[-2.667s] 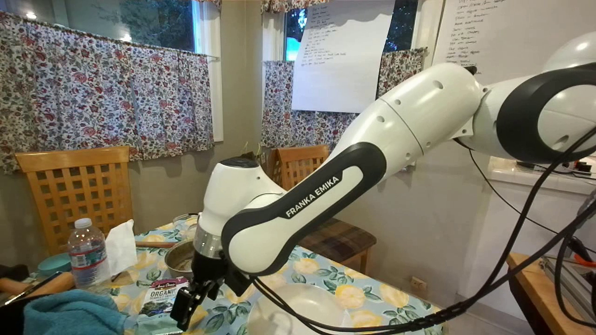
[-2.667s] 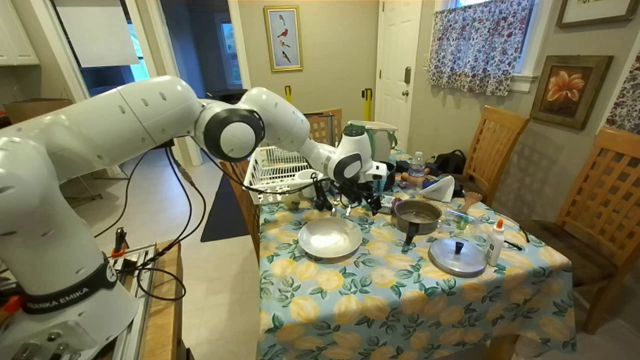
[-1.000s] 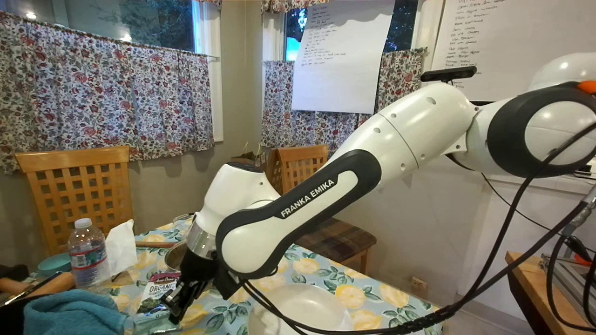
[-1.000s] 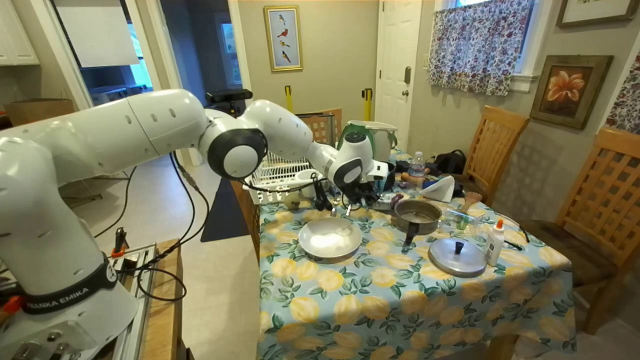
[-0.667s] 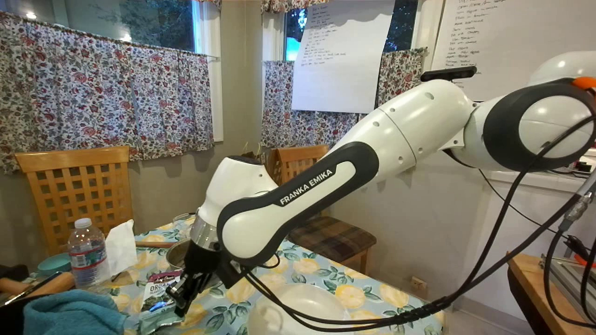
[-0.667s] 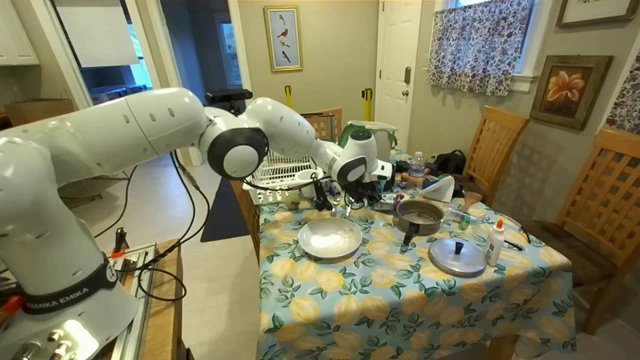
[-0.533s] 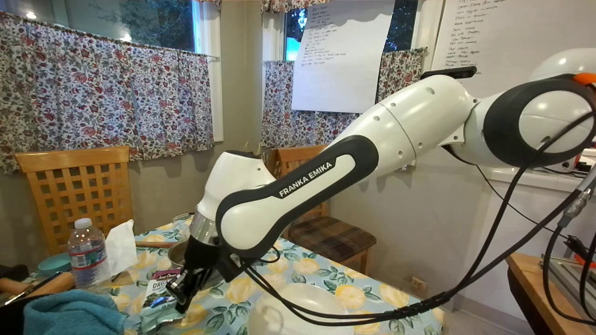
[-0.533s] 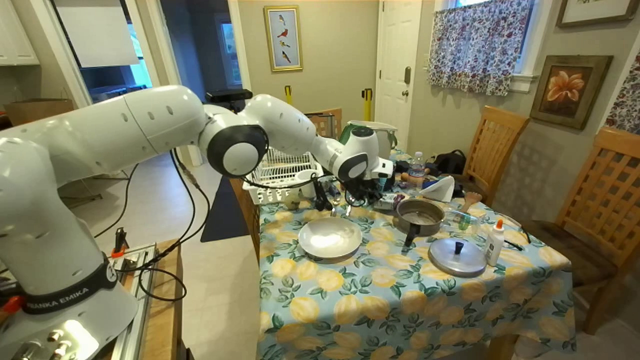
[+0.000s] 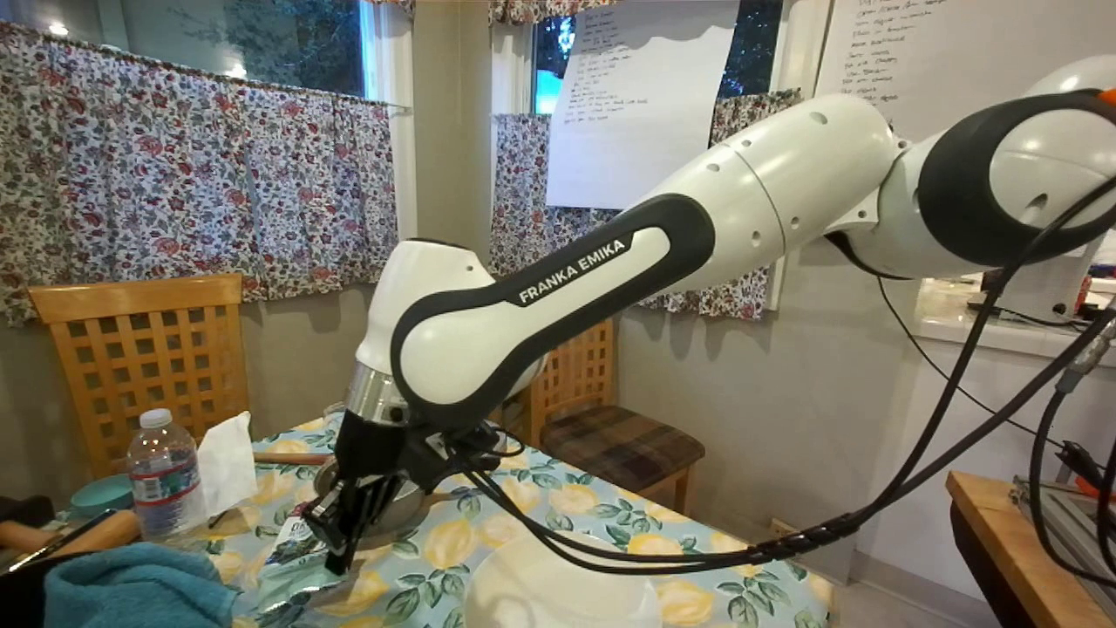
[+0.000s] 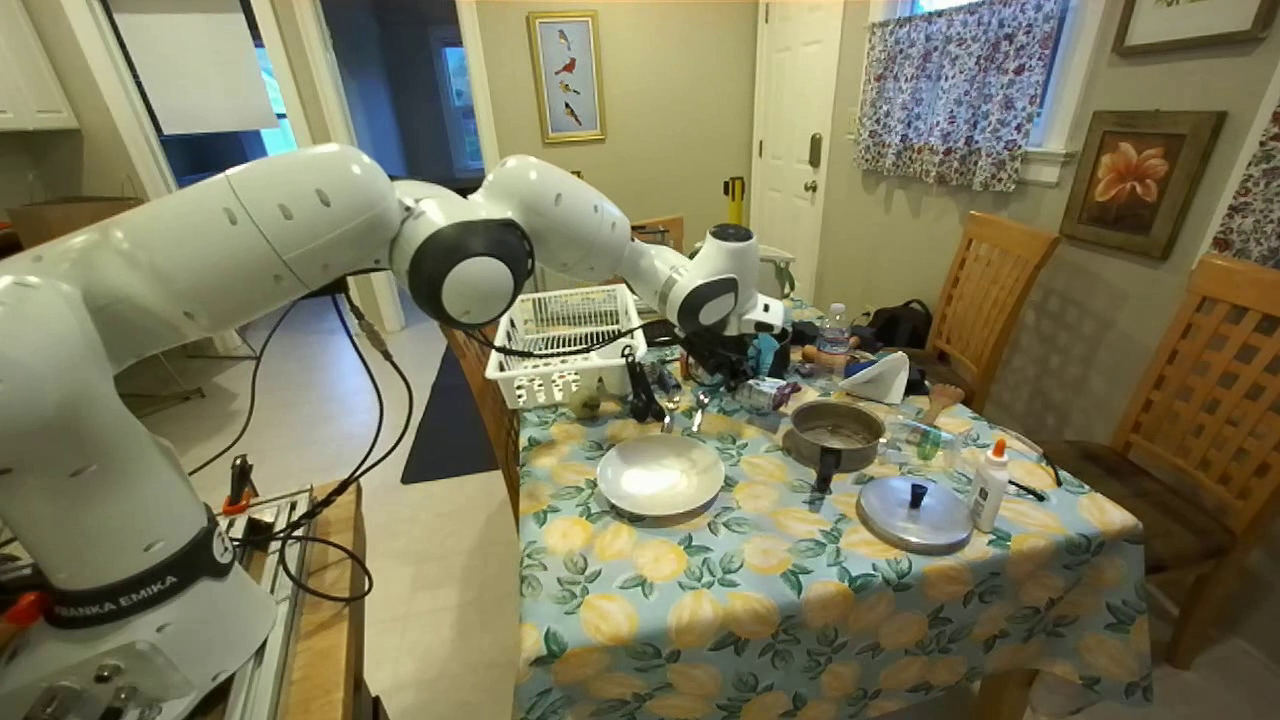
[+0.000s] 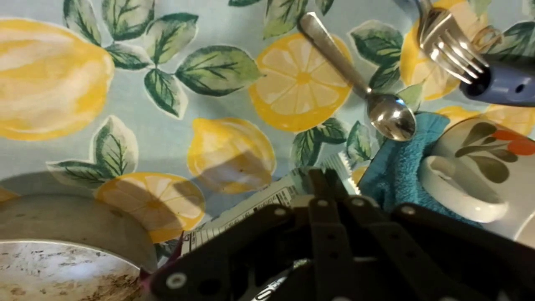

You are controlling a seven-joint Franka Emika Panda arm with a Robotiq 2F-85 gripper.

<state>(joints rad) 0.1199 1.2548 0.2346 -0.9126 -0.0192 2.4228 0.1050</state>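
In the wrist view, see the gripper (image 11: pixel 327 177) at the bottom edge, with both fingers drawn together. Looks clenched on the bag (image 11: pixel 246 213), pinched toward the pale end, with printed back on one side of the fingers and a strip of front on the other. Cannot tell whether lifted wholly clear of the tablecloth (image 11: pixel 167 138). Toward the upper right, find a spoon (image 11: pixel 378 102) near the pale end and a fork (image 11: pixel 441 31) farther off. At the right, see a teal towel (image 11: pixel 397 171) beside a painted mug (image 11: pixel 495 190); at the lower left, a stained metal pot (image 11: pixel 75 219) near the purple end of the bag.

In an exterior view, find the white arm (image 9: pixel 558 336) bent down over the tablecloth, with the bag slanting under the gripper and partly hidden by it. See also a water bottle (image 9: pixel 163 480) standing beside folded white paper (image 9: pixel 225 467), and behind them a wooden chair (image 9: pixel 144 301).

In an exterior view, see the bag just below the gripper, near the pot. Closer to the camera, notice a white dish (image 10: pixel 660 475), and a lid (image 10: pixel 915 520) with a black knob just beside a glue bottle (image 10: pixel 990 490). Beyond the dish, make out a white rack (image 10: pixel 560 375).
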